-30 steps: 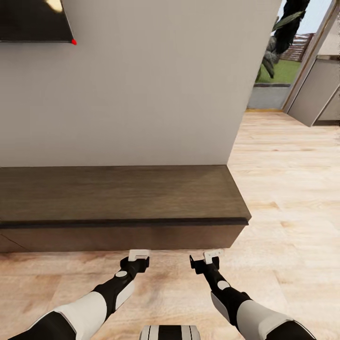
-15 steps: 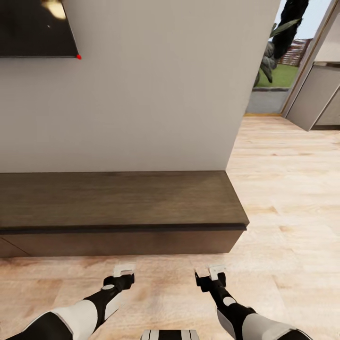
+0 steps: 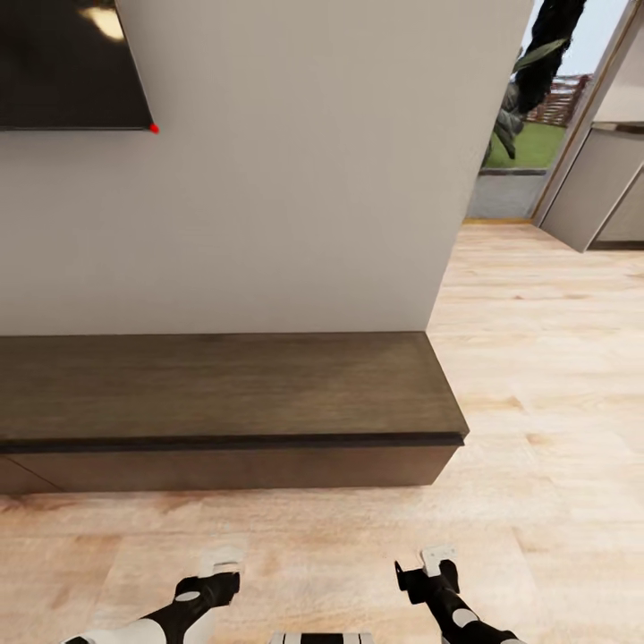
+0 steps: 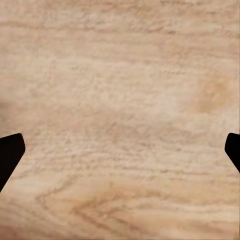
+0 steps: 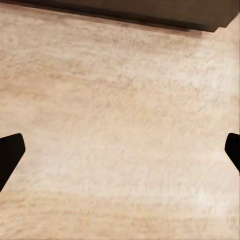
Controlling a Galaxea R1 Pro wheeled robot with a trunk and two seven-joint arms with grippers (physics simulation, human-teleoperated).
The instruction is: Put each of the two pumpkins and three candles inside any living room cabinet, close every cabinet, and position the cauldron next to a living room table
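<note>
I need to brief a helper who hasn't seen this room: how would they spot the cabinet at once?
Find the plain pale wall with the dark screen hung on it. The cabinet runs along its foot on the light wood floor: long, low, dark brown, flat-topped, with handleless fronts.

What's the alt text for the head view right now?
A long, low dark-brown cabinet stands closed against a pale wall, its flat top bare, on a light wood floor. The left end effector and right end effector hang over the floor in front of it, holding nothing.
</note>
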